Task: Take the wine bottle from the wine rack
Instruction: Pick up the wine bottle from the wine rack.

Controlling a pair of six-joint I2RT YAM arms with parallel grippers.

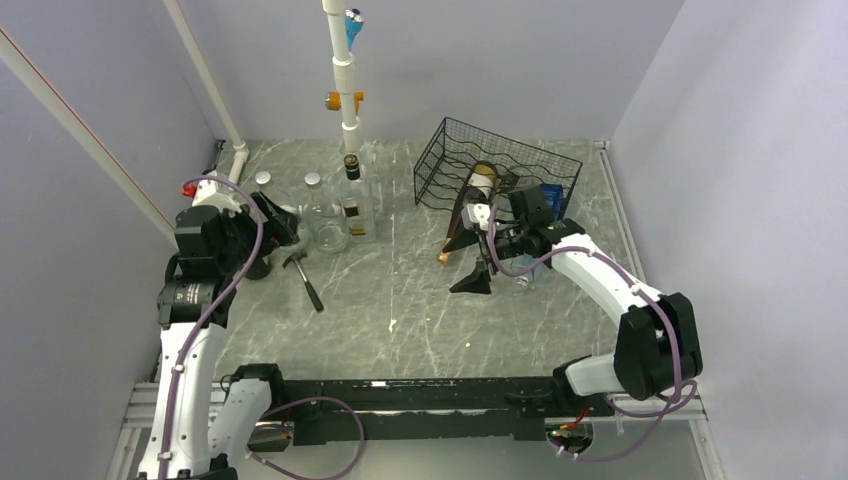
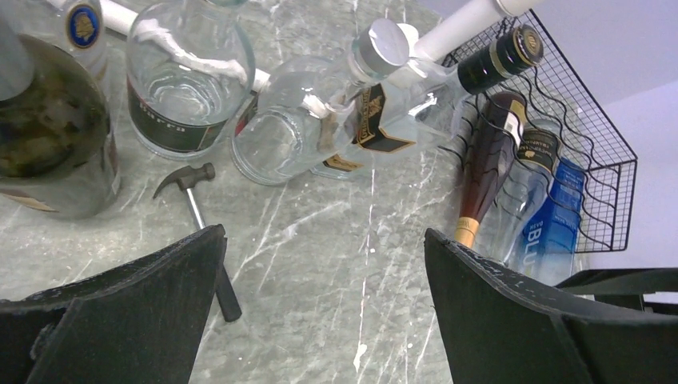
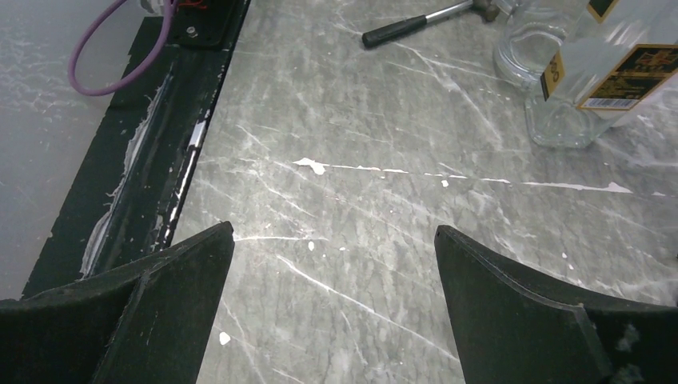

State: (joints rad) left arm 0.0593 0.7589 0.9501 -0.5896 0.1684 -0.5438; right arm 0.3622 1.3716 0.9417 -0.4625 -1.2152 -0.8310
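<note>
The black wire wine rack (image 1: 500, 165) stands at the back right and also shows in the left wrist view (image 2: 596, 144). A dark brown wine bottle (image 1: 464, 208) with a gold neck lies in it, neck sloping down out of the front toward the table (image 2: 486, 172). My right gripper (image 1: 467, 262) is open and empty just in front of the rack, beside the bottle's neck. Its wrist view (image 3: 334, 232) shows only bare table between the fingers. My left gripper (image 1: 280, 222) is open and empty at the left, high over the table (image 2: 324, 240), facing the rack.
A clear bottle with a blue label (image 2: 552, 232) lies in the rack beside the wine bottle. Several clear glass bottles (image 1: 330, 215) stand at the back left by a white pipe frame (image 1: 345, 80). A hammer (image 1: 305, 280) lies near my left gripper. A black rail (image 3: 160, 160) runs along the near edge.
</note>
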